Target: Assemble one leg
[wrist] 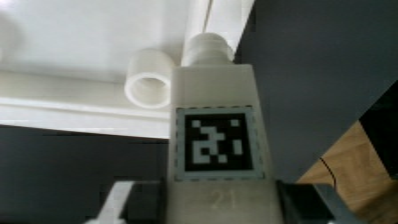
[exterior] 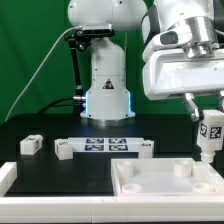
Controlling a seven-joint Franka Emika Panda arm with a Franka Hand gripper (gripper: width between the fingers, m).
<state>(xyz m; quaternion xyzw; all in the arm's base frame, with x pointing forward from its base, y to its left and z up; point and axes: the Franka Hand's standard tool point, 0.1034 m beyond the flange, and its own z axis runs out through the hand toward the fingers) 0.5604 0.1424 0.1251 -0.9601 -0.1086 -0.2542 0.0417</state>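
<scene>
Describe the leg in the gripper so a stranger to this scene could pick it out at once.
Find the large white tray-like piece at the front of the black table. Above its end on the exterior view's right hangs the gripper, shut on the leg. Unlike the small white block lying at that view's left, the leg is held upright in the air, its black-and-white marker showing.

Exterior view, clock centred on the marker board, which lies mid-table. The robot base stands behind it at 12. A small block lies well apart at 9, and the tray piece lies in front at about 5. Out at 3 the leg hangs upright, pinched in the gripper, over the tray piece's far corner. Can't tell if they touch. In the wrist view a stub on the tray piece sits just beside the leg's lower end.
</scene>
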